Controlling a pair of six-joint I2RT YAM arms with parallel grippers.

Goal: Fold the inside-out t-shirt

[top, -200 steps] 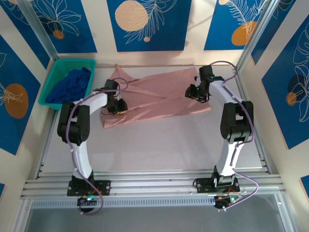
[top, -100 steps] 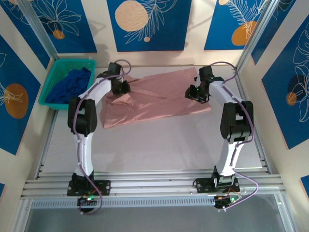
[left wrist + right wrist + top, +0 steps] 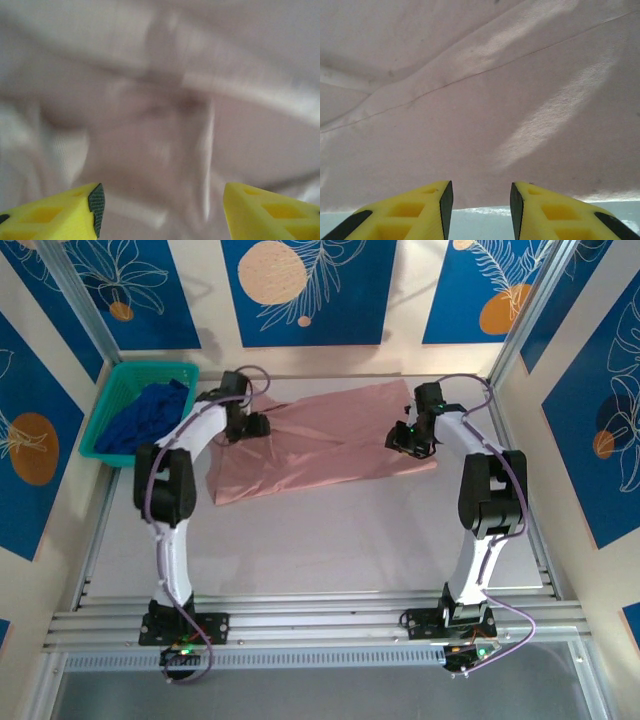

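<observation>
Stretching left-to-right, the t-shirt (image 3: 330, 445) lies beneath both empty, parted pincers: left pincer (image 3: 256, 426) over its far-left end, right pincer (image 3: 407, 444) at its right edge.

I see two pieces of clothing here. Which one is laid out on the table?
The dusty-pink t-shirt, spread out on the grey table. The dark blue garment lies bunched up in the green basket at the far left.

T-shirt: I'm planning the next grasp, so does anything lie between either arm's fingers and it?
Nothing visible does: the left fingers and right fingers hang over the t-shirt; the blue garment sits apart in its basket.
</observation>
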